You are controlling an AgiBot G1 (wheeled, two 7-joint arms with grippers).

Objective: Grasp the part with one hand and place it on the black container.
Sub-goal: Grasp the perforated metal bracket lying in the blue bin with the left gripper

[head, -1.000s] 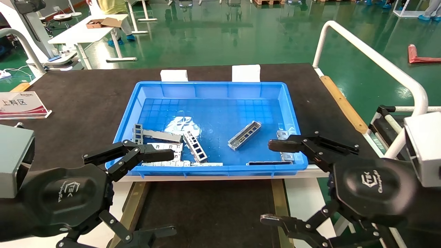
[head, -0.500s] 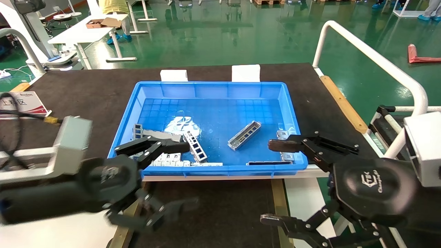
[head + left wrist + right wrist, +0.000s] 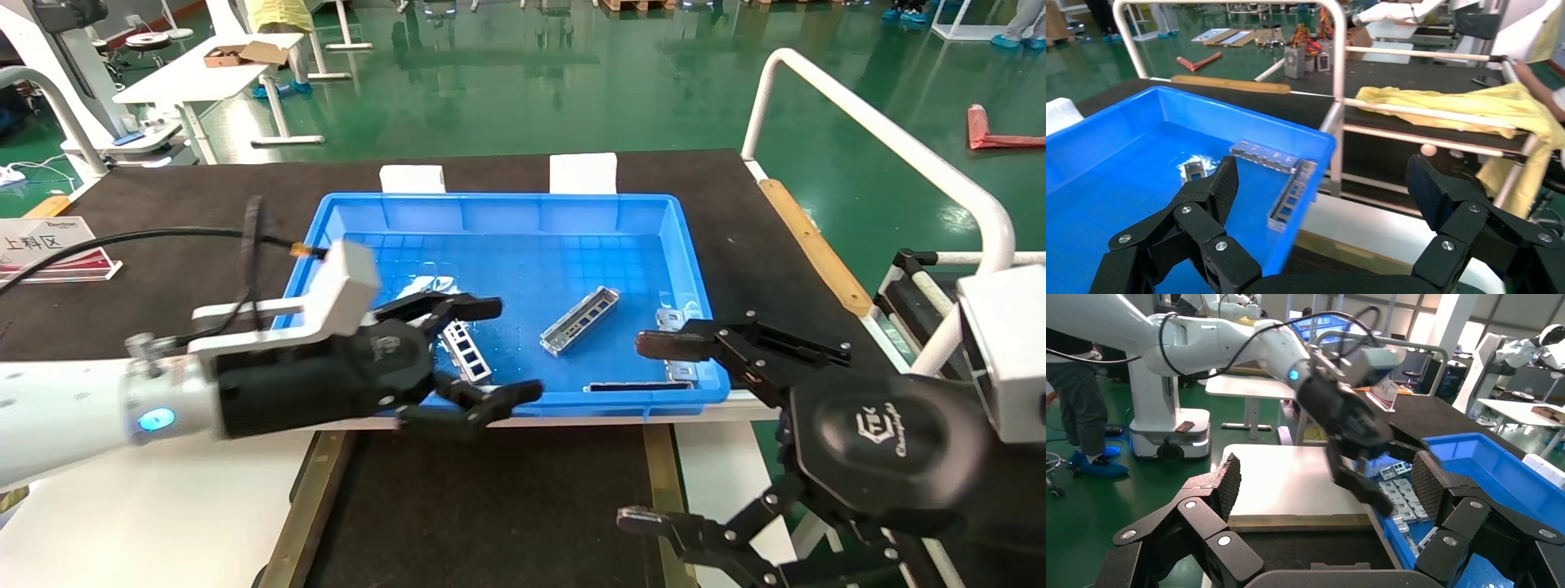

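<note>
The part [image 3: 580,320], a narrow silver channel with small slots, lies at a slant on the floor of the blue bin [image 3: 507,208], right of its middle. My left gripper [image 3: 490,353] hovers open over the bin's near-left area, a hand's width left of the part, with nothing between its fingers. In the left wrist view the left gripper [image 3: 1324,184] spans the bin's near wall. The black container [image 3: 490,506] lies in front of the bin, framed by tan strips. My right gripper [image 3: 645,433] is parked open by the bin's near-right corner, empty.
A ladder-like grey strip [image 3: 464,349] lies just under the left gripper's fingers. Flat grey plates [image 3: 1407,493] sit along the bin's near wall. A white rail [image 3: 882,131] runs along the table's right side. A sign [image 3: 49,249] stands far left.
My left arm has swung forward and to the right, from in front of the bin's near-left corner to over the bin, turning its wrist. The right arm has not moved.
</note>
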